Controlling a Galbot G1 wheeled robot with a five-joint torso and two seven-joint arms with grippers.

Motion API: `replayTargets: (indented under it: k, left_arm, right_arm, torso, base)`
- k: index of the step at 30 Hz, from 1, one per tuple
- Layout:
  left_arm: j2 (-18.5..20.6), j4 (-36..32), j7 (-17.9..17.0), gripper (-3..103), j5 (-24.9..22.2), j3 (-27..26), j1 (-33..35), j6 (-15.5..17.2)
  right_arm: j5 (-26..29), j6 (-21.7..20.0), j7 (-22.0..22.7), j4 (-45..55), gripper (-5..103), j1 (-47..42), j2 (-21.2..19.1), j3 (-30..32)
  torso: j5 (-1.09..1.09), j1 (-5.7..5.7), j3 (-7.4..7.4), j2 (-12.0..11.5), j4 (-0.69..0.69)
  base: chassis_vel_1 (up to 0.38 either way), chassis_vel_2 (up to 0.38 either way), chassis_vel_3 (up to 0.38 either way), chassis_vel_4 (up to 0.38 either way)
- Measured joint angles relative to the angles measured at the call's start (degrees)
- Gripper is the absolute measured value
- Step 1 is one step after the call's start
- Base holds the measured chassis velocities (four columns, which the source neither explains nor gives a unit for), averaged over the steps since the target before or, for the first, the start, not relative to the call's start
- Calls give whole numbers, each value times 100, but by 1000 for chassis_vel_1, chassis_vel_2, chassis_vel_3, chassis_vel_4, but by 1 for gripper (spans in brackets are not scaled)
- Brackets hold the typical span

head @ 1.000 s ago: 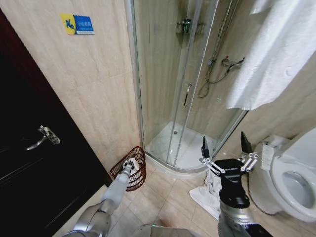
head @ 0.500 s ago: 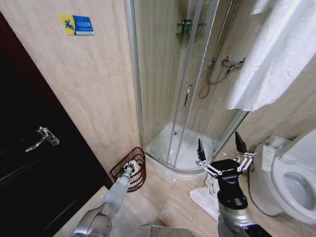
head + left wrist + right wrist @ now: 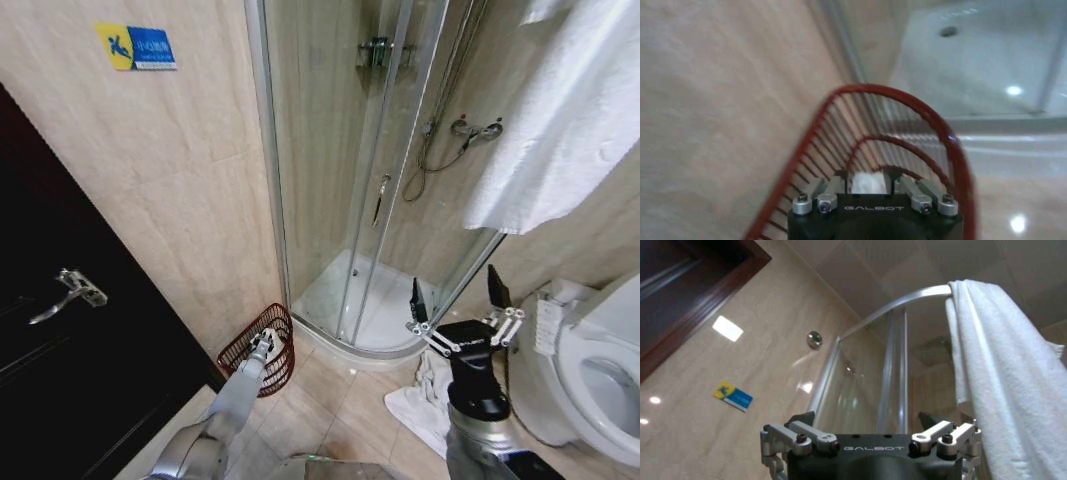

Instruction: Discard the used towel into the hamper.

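**Towel over the shower rail, hamper by the door**

Beside the dark door point(image 3: 60, 330), low on the floor against the tiled wall, stands the hamper point(image 3: 262, 345), an openwork reddish-brown basket. The left gripper point(image 3: 263, 340) hangs right at its mouth; the left wrist view looks down into the rim point(image 3: 907, 100), and those fingers are slightly apart and opening; something white sits between them.

Further right comes the glass shower enclosure point(image 3: 340, 200), and in front of it the right gripper point(image 3: 455, 295), pointing upward with its fingers spread wide and nothing between them. A crumpled white cloth point(image 3: 425, 400) lies on the floor tiles just behind that arm.

Rightmost, a large white towel point(image 3: 560, 120) drapes over the curved top rail, hanging well above the toilet point(image 3: 600, 370). It looks soft, limp and light, with thick terry that should pinch easily. A fold along the hanging lower edge seems the best place to grip; it will likely drag and trail when pulled free.
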Motion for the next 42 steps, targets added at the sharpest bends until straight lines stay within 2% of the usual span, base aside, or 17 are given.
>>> replayTargets:
  k: [3,4,6,8,9,11,14,15,17,28,34,37,39,40,42]
  left_arm:
    - [61,-102,124,52,120,23,99,57]
    - [61,-102,124,52,120,23,99,57]
    - [118,-103,169,63,35,7,113,70]
    - [136,-104,175,63,-10,3,113,73]
    - [162,-105,200,75,-48,0,115,76]
    - [166,-108,214,75,-54,1,117,76]
    - [167,-148,261,90,-59,41,141,82]
    - [167,-148,261,90,-59,41,141,82]
    - [167,-156,272,98,-57,68,165,105]
    - [194,-270,331,100,-65,44,270,80]
    - [271,-409,312,100,-287,-6,361,-129]
    - [296,-485,318,100,-536,-16,390,-142]
    - [365,-793,406,100,-1086,19,548,-84]
    - [365,-793,406,100,-1086,19,548,-84]
    - [446,-1157,454,100,-1515,74,736,98]
  right_arm:
    - [-50,41,-65,-35,100,-20,0,-53]
    - [-50,41,-65,-35,100,-20,0,-53]
    - [-60,36,-67,-35,100,-17,0,-67]
    - [-66,35,-67,-35,100,-17,0,-71]
    - [-83,35,-68,-35,100,-19,0,-77]
    - [-90,36,-68,-35,100,-23,0,-80]
    - [-116,51,-56,-31,100,-38,0,-85]
    - [-116,51,-56,-31,100,-38,0,-85]
    - [-121,69,-26,-22,100,-39,0,-95]
    - [-281,80,130,-20,100,-52,0,-124]
    - [-474,40,143,-42,100,-87,0,-198]
    - [-535,70,123,-45,100,-121,0,-207]
    - [-593,78,207,-42,100,-148,0,-233]
    - [-593,78,207,-42,100,-148,0,-233]
    - [-676,17,419,-30,100,-156,0,-261]
  torso:
    - [2,0,0,0,0]
    - [2,0,0,0,0]
    - [0,1,0,0,0]
    - [1,1,0,0,0]
    - [2,1,0,0,0]
    - [1,2,0,0,1]
    - [1,2,0,0,0]
    - [1,2,0,0,0]
    - [1,2,0,1,0]
    - [1,2,0,1,0]
    - [1,2,0,1,0]
    - [1,2,0,1,0]
    - [0,2,0,1,0]
    - [0,2,0,1,0]
    - [1,3,0,1,-1]
  base:
    - [0,0,0,0]
    - [0,0,0,0]
    - [0,0,0,0]
    - [0,0,0,0]
    - [0,0,0,0]
    - [0,0,0,0]
    - [0,0,0,0]
    - [0,0,0,0]
    - [0,0,0,0]
    - [0,0,0,0]
    - [0,0,0,0]
    - [0,0,0,0]
    - [0,0,0,0]
    - [0,0,0,0]
    - [0,0,0,0]
